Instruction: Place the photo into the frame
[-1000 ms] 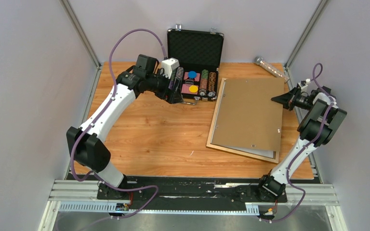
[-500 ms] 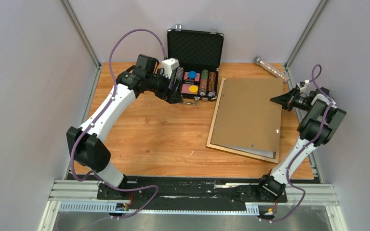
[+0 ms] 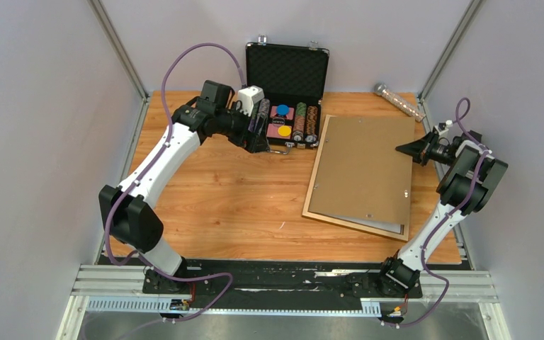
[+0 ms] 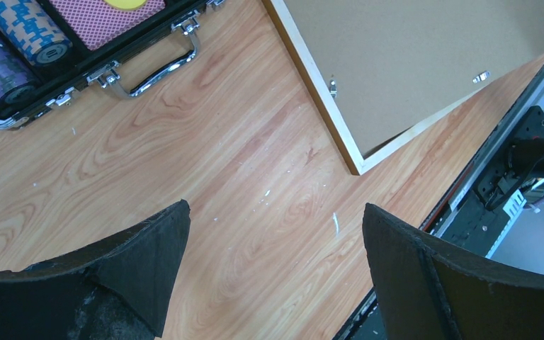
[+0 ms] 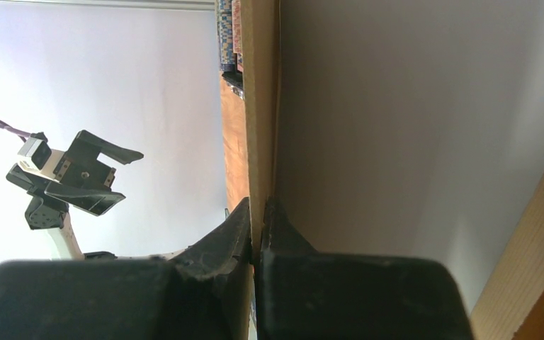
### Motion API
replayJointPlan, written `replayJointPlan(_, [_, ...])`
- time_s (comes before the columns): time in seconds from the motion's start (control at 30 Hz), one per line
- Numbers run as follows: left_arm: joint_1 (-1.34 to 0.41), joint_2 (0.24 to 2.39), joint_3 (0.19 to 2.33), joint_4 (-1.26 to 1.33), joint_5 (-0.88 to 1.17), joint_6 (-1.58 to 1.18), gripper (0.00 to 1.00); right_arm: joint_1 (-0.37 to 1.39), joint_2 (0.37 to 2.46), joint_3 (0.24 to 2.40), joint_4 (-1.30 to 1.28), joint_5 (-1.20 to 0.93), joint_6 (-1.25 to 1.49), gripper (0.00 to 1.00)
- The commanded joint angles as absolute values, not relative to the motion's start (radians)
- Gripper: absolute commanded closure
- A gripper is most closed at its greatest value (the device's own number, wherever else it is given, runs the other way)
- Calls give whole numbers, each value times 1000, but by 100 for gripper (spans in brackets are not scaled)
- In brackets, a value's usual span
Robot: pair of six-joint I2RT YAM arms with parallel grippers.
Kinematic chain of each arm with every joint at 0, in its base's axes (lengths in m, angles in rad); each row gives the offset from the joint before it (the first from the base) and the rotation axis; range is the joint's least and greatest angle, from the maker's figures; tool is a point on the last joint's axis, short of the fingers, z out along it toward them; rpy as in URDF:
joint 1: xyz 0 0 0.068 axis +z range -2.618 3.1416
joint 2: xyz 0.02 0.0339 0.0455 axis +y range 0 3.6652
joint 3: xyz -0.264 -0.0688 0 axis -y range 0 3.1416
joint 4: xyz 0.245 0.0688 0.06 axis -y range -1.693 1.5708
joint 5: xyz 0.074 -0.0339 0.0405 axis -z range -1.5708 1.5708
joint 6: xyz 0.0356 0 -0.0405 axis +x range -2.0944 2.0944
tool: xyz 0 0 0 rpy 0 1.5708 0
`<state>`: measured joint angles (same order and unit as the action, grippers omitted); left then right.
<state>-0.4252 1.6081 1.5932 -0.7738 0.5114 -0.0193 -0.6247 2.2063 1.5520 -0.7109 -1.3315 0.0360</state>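
Photo (image 5: 411, 120): shows as pale sheet just beneath right gripper (image 5: 258, 212), inside frame (image 3: 316, 177). Right gripper: clamps thin right edge of brown backing panel (image 3: 365, 166). Far across to the left, left gripper (image 4: 275, 212): spreads wide above table (image 4: 255, 163), beside black case (image 3: 287, 71).
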Motion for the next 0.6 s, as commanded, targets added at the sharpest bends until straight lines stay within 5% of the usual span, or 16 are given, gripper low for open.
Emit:
replayJointPlan(0.0, [-431,1602,1602,-763,523,-11,2,-624,2208,1543,-680,-1370,43,100])
replayJointPlan(0.57, [-431,1590,1585,-757,523,-9,2,-625,2173,1483,-676,-1402,57,100])
